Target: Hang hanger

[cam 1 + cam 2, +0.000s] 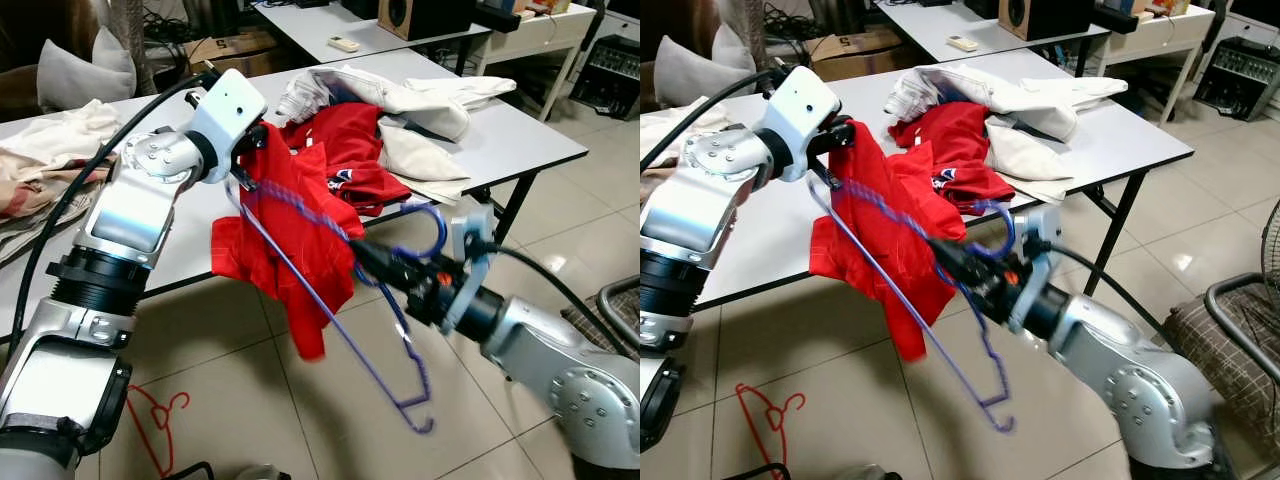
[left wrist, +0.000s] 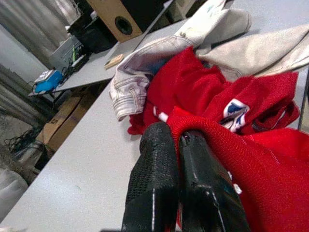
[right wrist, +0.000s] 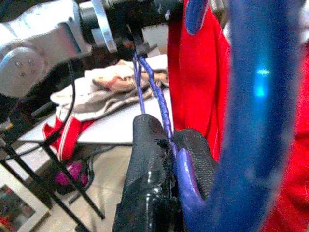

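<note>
Left eye view: your left pincer (image 1: 258, 150) sits upper centre-left of the frame, fingers closed on the red garment (image 1: 290, 235), which hangs off it down to mid-frame, clear of the floor and in front of the white desk (image 1: 520, 140) edge. Your right pincer (image 1: 368, 258) comes in from lower right, fingers clamped shut on the wire of the blue hanger (image 1: 385, 345) near its hook; the hanger runs diagonally from the left pincer down to the lower centre, in front of the garment, hook curling up at centre-right. More red cloth and a white garment (image 1: 410, 105) are piled on the desk at top centre. A red hanger (image 1: 160, 425) lies on the tiled floor, lower left. Right eye view: same layout shifted left; hanger's low corner ends at lower centre, above the floor tiles. Left wrist view: both black fingers (image 2: 159, 183) are pressed together at bottom centre with a fold of the red garment pinched at the tips; denim-trimmed white cloth (image 2: 130, 82) lies on the desk beyond, speaker box (image 2: 120, 19) at top. Right wrist view: fingers (image 3: 149, 159) closed on the thin blue wire at centre, blurred hanger hook across the right side, red garment behind it, left arm at top left.
</note>
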Motion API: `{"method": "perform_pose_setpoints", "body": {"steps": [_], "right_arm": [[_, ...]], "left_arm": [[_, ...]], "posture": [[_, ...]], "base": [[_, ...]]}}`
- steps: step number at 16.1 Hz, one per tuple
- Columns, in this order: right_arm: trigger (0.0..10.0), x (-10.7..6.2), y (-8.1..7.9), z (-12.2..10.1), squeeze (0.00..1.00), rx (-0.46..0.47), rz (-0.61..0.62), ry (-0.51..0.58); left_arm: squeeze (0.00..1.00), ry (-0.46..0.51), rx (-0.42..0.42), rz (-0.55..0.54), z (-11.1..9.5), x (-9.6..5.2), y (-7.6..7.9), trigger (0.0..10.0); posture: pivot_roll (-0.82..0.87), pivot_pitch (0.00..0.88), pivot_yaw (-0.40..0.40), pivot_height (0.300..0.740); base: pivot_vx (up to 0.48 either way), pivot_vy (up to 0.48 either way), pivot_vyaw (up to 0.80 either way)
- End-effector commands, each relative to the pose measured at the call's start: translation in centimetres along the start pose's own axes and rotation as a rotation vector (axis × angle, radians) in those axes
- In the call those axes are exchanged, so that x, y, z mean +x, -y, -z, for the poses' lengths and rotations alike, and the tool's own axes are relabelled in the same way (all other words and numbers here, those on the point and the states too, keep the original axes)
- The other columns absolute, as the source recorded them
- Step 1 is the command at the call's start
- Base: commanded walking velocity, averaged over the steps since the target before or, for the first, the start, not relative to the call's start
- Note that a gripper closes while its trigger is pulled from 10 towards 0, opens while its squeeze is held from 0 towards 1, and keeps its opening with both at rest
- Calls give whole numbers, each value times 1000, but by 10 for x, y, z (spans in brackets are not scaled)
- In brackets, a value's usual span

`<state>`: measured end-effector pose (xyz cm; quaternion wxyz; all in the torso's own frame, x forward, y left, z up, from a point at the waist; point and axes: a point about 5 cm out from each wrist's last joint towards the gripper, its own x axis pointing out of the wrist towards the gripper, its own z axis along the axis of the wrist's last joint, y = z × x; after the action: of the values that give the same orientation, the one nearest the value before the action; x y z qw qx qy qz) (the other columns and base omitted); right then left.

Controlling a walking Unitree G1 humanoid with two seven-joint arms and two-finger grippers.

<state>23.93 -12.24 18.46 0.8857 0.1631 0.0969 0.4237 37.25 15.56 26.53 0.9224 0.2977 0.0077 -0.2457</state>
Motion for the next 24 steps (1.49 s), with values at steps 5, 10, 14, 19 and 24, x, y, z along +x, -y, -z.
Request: {"method": "perform_pose_setpoints", "body": {"steps": [5, 10, 14, 19, 24], "right_arm": [[10000, -4, 14, 1, 0, -83, 110, -88], [10000, -5, 6, -20, 0, 21, 2, 106], [10000, -7, 4, -25, 0, 63, -28, 165], [10000, 3, 10, -16, 0, 112, 9, 115], [10000, 13, 15, -7, 0, 124, 30, 27]], "left_arm": [[0, 133, -243, 56, -16, -2, 4, 0], [0, 89, -193, 20, -9, -5, 2, 0], [0, 80, -163, 14, -9, -5, 2, 0], [0, 90, -139, 42, -15, -5, 8, 0], [0, 99, -116, 84, -21, -4, 19, 0]], "posture": [[-75, 0, 30, 740], [-72, 0, 24, 740], [-74, 0, 22, 740], [-70, 0, 20, 740], [-67, 0, 17, 740]], "base": [[0, 0, 0], [0, 0, 0], [0, 0, 0], [0, 0, 0], [0, 0, 0]]}}
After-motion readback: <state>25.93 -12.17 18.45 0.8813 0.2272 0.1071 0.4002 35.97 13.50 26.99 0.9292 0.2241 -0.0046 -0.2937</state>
